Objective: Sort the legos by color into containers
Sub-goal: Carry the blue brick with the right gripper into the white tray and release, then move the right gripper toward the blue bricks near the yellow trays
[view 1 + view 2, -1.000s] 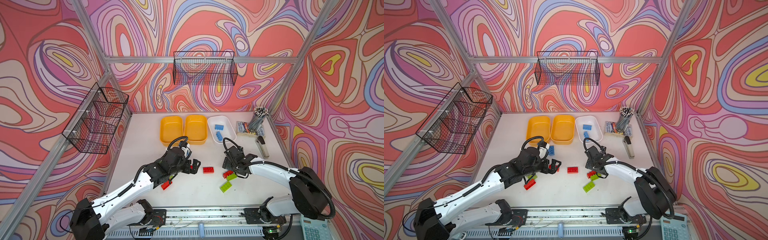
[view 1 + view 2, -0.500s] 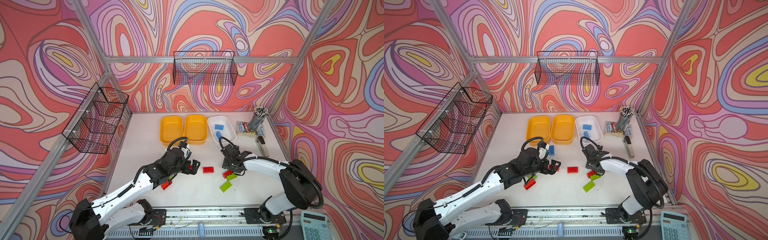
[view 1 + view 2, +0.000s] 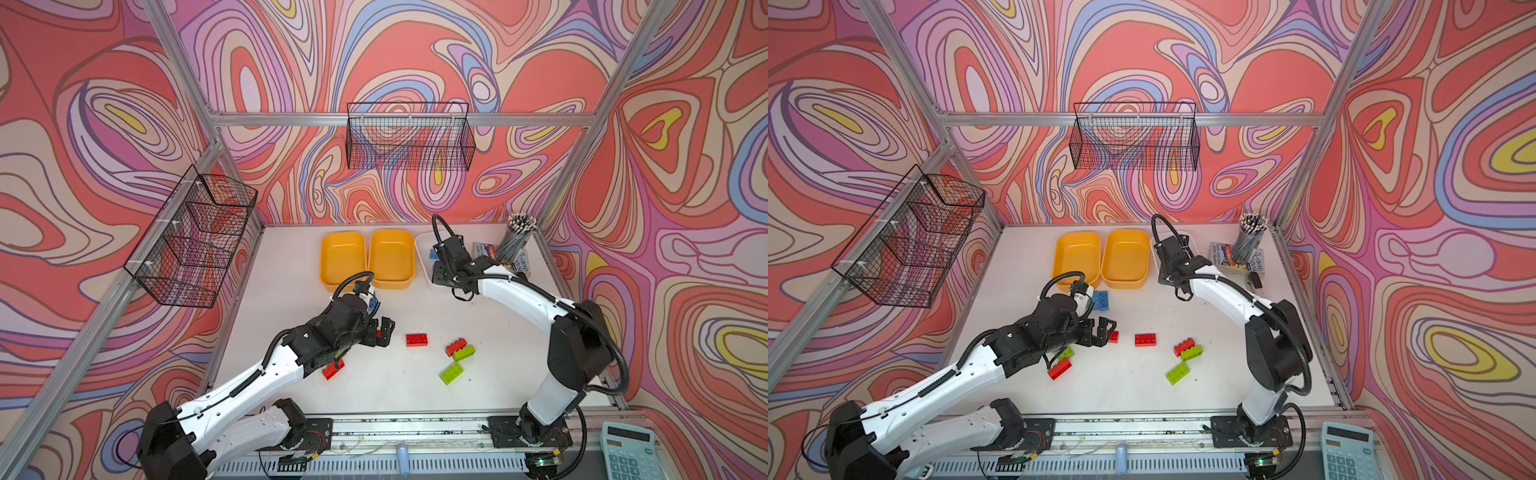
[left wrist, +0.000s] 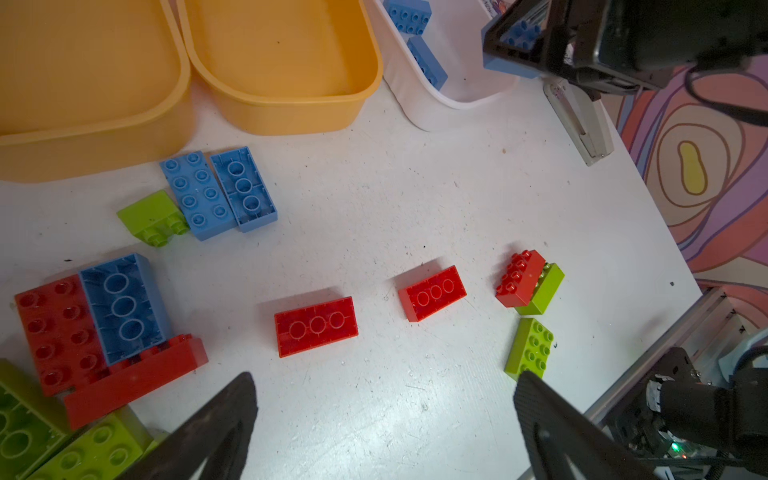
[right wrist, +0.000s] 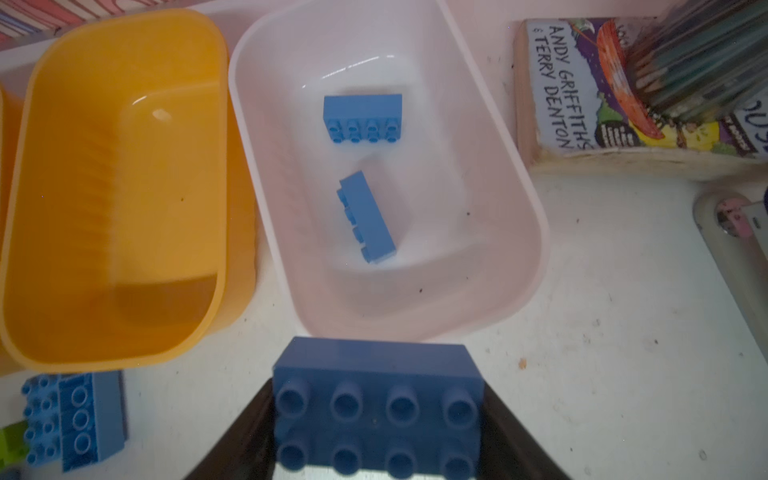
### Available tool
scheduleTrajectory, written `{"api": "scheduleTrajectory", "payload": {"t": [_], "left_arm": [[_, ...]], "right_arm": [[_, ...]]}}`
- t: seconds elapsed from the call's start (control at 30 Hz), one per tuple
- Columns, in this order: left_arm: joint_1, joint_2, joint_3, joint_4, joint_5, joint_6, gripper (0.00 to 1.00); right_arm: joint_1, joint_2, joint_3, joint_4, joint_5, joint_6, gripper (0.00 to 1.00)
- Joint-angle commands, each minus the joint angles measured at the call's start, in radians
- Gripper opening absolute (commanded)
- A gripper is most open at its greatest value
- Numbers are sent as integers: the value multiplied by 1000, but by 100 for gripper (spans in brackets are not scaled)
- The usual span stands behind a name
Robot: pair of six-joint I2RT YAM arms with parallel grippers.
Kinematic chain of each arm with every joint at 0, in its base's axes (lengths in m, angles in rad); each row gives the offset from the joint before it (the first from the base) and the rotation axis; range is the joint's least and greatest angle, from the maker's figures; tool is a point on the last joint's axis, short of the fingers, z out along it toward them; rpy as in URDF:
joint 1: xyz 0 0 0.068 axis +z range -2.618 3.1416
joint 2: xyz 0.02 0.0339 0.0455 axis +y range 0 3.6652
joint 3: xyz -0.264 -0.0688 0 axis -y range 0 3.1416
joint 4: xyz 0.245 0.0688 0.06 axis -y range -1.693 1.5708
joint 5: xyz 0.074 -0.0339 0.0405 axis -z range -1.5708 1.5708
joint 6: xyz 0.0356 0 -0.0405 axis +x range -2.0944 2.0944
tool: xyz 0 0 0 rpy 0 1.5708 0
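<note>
The white table [image 3: 286,291] carries three tubs in a row along its far edge: two yellow-orange tubs [image 3: 343,257] and, nearest the far right corner, the white tub [image 5: 374,299]. The right gripper [image 5: 376,415] is clamped on a blue brick [image 5: 376,365], held off the table at that tub's near rim. The left gripper [image 4: 382,399] gapes wide with nothing in it, hovering over mid-table. Two light blue bricks [image 5: 362,118] lie inside the white tub. Red bricks [image 4: 316,326] and green bricks [image 4: 530,349] lie loose mid-table.

Left gripper [image 4: 384,380] raised, fingers [image 4: 216,428] spread wide, right gripper [image 5: 378,419] extended forward, fingers [image 5: 249,436] clamping blue lego [image 5: 374,361].
</note>
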Motion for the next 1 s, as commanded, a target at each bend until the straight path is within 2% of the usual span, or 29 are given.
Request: {"api": "scheduleTrajectory", "payload": {"t": [0.0, 0.17, 0.27, 0.33, 0.47, 0.73, 0.97], "left_arm": [[-5, -8, 52, -77, -72, 17, 100], [-6, -13, 66, -82, -127, 14, 100], [-6, 0, 73, -78, -142, 16, 100], [-6, 15, 85, -80, -148, 23, 100], [-6, 50, 116, -103, -153, 30, 100], [-5, 10, 104, -122, -159, 13, 100], [-6, -107, 44, -173, -155, -41, 100]], "right_arm": [[-63, 116, 97, 14, -15, -91, 48], [-110, 295, 256, 28, -42, -147, 50], [-126, 375, 326, 24, -41, -162, 54], [-135, 402, 346, 33, -34, -171, 61], [-147, 422, 371, 38, -38, -190, 84], [-111, 268, 306, 22, -48, -194, 86], [71, 86, 135, 38, -59, -125, 79]]}}
